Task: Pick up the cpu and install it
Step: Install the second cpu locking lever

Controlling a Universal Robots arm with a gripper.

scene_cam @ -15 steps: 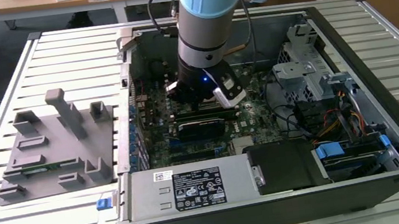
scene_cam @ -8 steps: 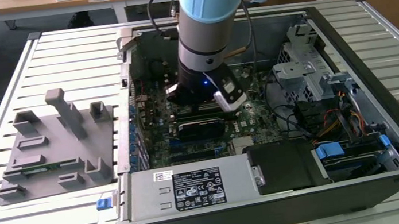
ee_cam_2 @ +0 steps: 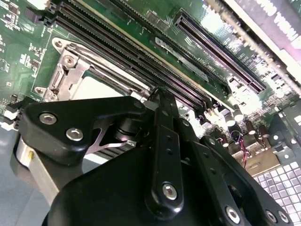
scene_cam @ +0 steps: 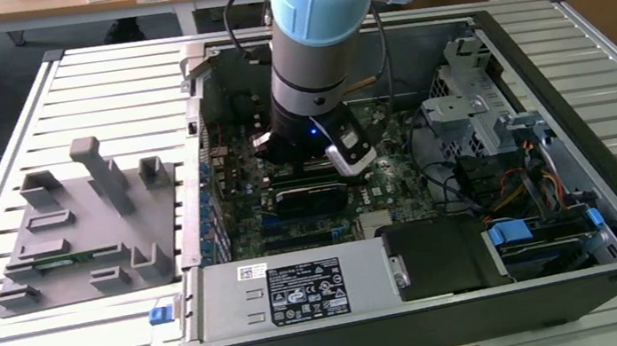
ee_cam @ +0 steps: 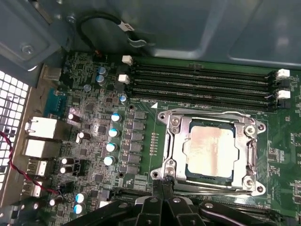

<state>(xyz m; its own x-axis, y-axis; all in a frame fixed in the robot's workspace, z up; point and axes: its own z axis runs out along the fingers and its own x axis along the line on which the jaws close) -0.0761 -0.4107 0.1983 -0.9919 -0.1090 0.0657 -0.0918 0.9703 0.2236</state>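
The cpu point(ee_cam: 209, 149), a silvery square plate, lies flat inside the metal socket frame point(ee_cam: 174, 123) on the green motherboard, and its pale top point(ee_cam_2: 101, 88) shows in both wrist views. My gripper point(ee_cam: 162, 182) hovers low over one corner of the socket frame, beside the cpu and not on it. Its black fingers are pressed together with nothing between them point(ee_cam_2: 158, 94). In the exterior view the gripper point(scene_cam: 309, 157) is down inside the open computer case, over the middle of the board.
Black memory slots point(ee_cam: 202, 84) run alongside the socket. A grey tray point(scene_cam: 89, 229) with upright pegs and a green memory stick point(scene_cam: 57, 257) lies on the exterior view's left. Cables and drive cages point(scene_cam: 497, 148) crowd the case's right side; the power supply point(scene_cam: 288, 292) sits in front.
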